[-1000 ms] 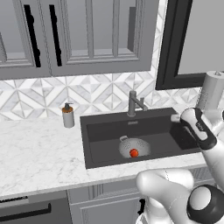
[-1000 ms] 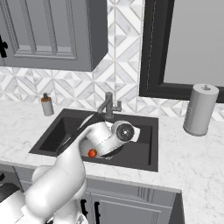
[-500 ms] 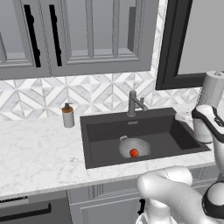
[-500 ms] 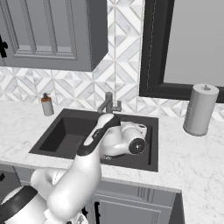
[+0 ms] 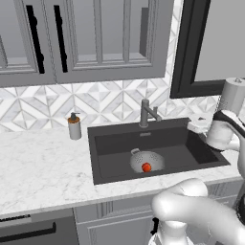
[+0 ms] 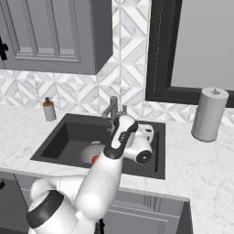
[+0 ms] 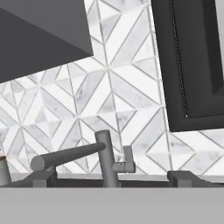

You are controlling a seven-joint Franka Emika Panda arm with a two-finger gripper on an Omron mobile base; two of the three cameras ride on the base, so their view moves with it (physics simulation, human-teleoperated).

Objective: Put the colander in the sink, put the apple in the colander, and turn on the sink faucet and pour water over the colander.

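**Colander and apple placed; faucet not yet operated**

The colander sits on the floor of the sink, toward the front and roughly below the sink faucet. The apple lies inside the colander, near its front wall; the right base view confirms both. The first two steps are judged complete.

No water stream shows at the spout in any view, so the faucet appears to be off. Turning it on and wetting the colander remain.

The gripper faces the faucet from the right of the sink. In the hand view, the post, the spout pointing left and the side lever stand ahead, apart from the finger tips. The tips stand well apart with nothing between them.

A soap dispenser stands on the counter left of the faucet; a paper towel roll stands to its right.
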